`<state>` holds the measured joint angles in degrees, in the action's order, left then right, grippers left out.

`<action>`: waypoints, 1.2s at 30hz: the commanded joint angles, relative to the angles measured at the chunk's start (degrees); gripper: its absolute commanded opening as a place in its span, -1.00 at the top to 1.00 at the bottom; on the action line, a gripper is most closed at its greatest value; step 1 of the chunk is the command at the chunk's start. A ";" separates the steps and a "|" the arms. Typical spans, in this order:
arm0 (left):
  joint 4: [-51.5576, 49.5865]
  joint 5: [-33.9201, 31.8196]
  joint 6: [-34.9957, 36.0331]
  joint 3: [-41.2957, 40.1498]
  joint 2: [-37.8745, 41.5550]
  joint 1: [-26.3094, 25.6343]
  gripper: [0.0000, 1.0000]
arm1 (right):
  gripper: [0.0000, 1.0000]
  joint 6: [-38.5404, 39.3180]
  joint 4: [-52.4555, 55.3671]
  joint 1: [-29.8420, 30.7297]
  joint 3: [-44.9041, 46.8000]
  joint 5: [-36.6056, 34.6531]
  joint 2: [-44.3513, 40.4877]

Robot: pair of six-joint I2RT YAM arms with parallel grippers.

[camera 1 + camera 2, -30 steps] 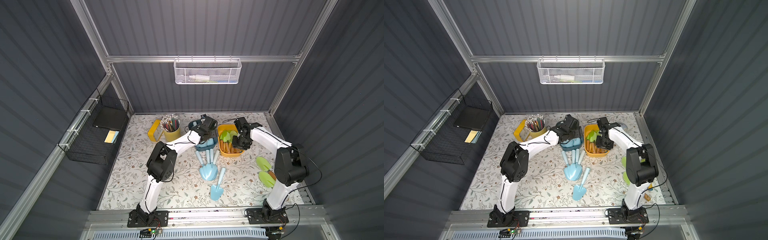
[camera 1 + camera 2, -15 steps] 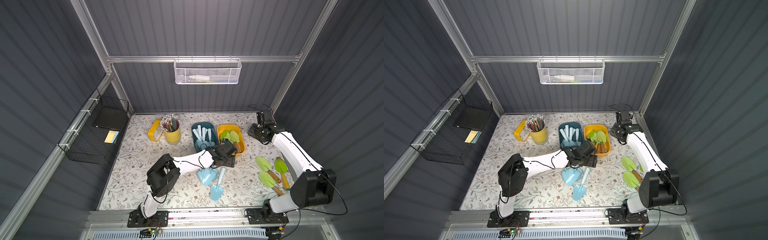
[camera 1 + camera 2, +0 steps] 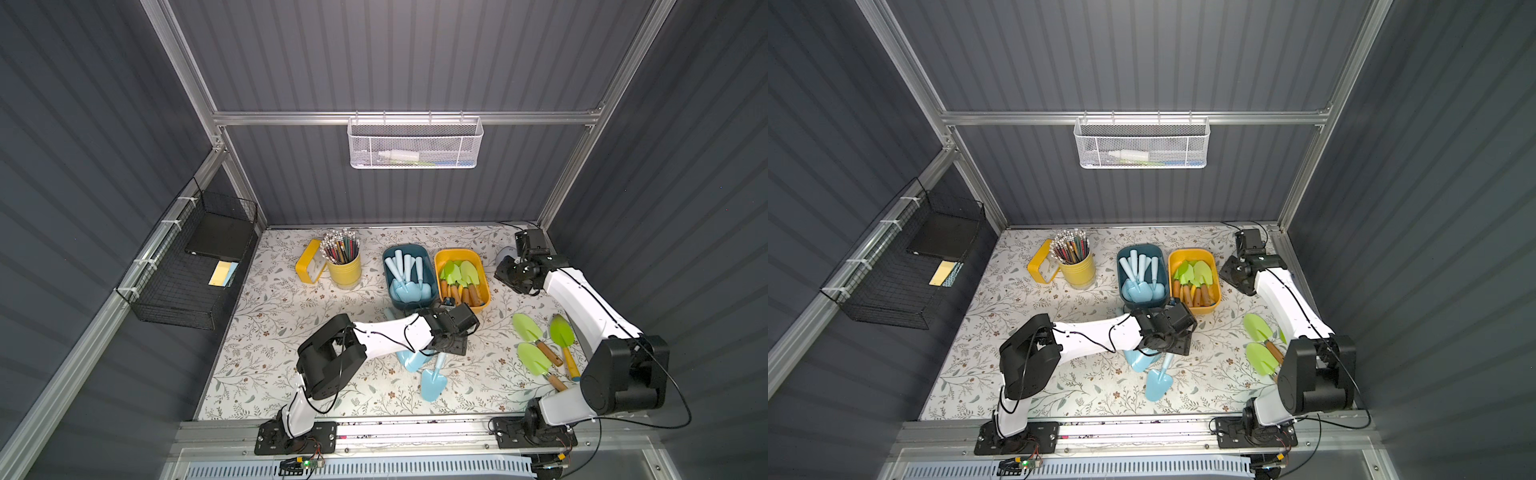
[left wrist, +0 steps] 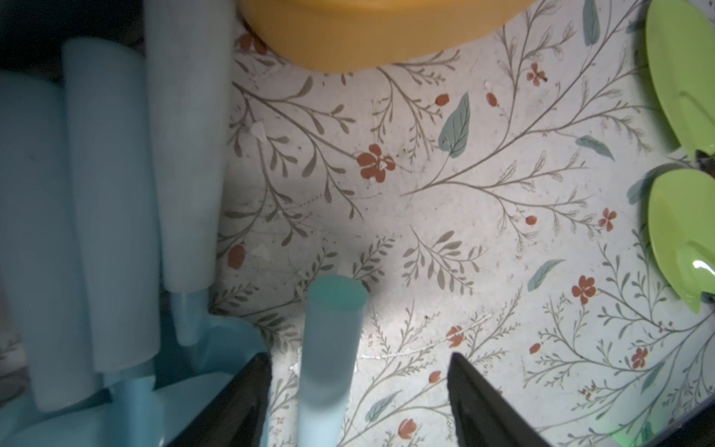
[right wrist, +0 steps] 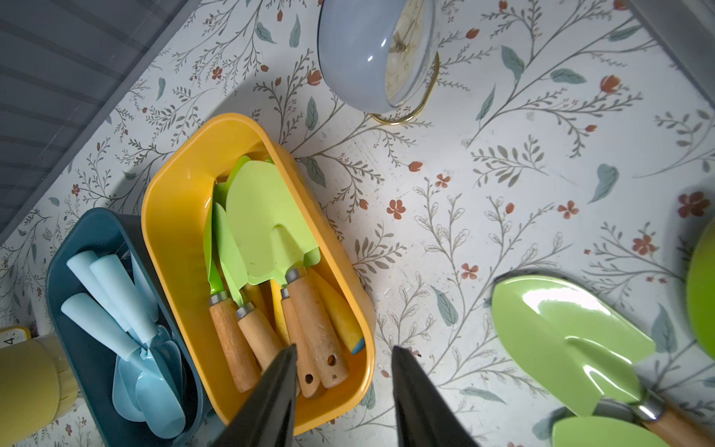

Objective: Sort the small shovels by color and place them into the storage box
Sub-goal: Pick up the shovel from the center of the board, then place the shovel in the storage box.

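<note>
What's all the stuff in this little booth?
teal box: one, dark teal, back of table
boxed blue shovels: several, pale blue, in teal box
yellow box: one, yellow, beside teal box
boxed green shovels: several, lime, in yellow box
loose blue shovels: about four, pale blue, partly under left arm
loose green shovels: three, lime, near right arm
pencil cup: one, yellow, back of table
yellow clock: one, yellow, beside pencil cup
grey clock: one, grey-blue, back corner
mesh basket: one, white, back wall
wire basket: one, black, side wall
left hand: one, black, open astride a loose blue handle
right hand: one, black, open, empty
</note>
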<state>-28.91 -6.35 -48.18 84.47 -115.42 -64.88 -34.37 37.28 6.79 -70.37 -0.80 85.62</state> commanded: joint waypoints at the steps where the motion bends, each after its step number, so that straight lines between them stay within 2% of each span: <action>1: -0.66 0.77 0.74 -0.24 -2.06 -0.68 -0.40 | 0.11 -0.35 -0.07 -0.17 1.25 0.99 -1.03; 8: -0.60 0.46 2.30 -0.68 -4.26 -0.77 -0.17 | 0.12 -0.68 -0.43 -0.85 3.50 1.67 -2.36; 13: -1.92 -1.51 2.74 0.53 -5.92 -0.77 0.44 | 0.12 -1.03 -0.84 -1.90 4.41 2.39 -3.33; 19: -4.01 -4.27 2.77 6.06 -5.73 -0.72 1.00 | 0.13 -1.70 -0.78 -3.07 3.99 2.99 -3.12; 24: -10.38 -13.47 3.50 16.40 -4.76 1.17 1.00 | 0.14 -1.85 -0.71 -3.27 3.55 2.69 -2.46; 27: -12.11 -15.78 5.02 22.56 -4.37 4.69 1.00 | 0.14 -1.96 -0.81 -3.38 3.09 2.64 -2.01; 32: -8.99 -15.96 8.29 28.44 -3.51 15.10 1.00 | 0.15 -1.65 -1.22 -3.32 2.07 3.08 -1.30; 36: -4.11 -13.71 11.25 33.97 -5.58 22.13 1.00 | 0.15 -1.06 -1.29 -3.34 1.81 3.43 -1.07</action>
<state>-35.83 -19.40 -40.56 114.61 -120.81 -46.17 -35.92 36.18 3.62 -67.29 2.24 83.72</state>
